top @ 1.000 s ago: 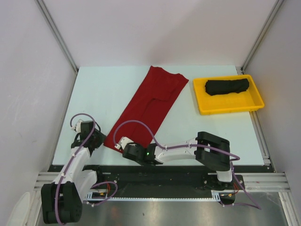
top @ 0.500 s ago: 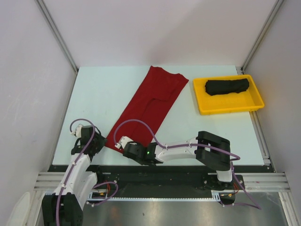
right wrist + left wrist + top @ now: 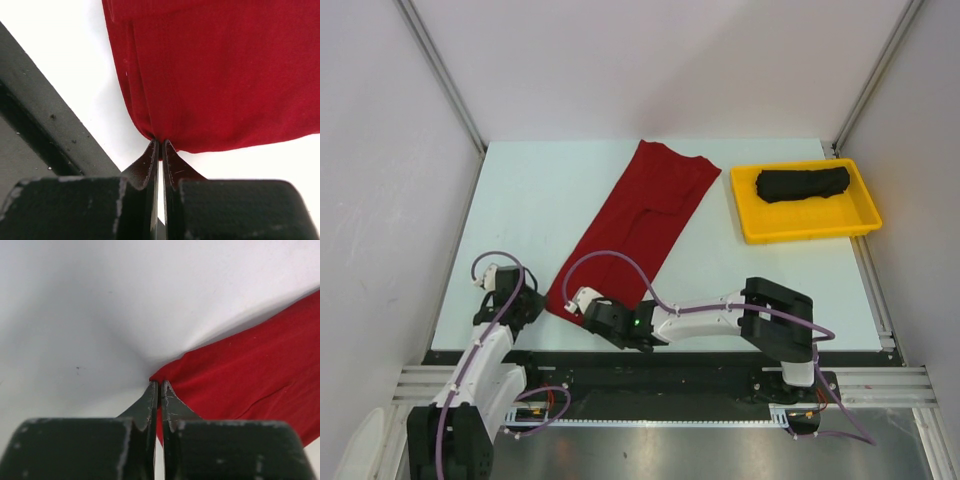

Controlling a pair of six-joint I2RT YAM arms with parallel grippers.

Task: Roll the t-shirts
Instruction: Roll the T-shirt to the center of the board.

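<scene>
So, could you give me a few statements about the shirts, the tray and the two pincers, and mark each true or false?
1. The red t-shirt lies spread out flat on the table. True.
2. The black t-shirt is laid out flat beside it on the table. False: it sits bundled up in the yellow tray.
3. The left pincer and the right pincer are both shut on the red t-shirt's near end. True.
4. The yellow tray stands at the table's left side. False: it is at the far right.
</scene>
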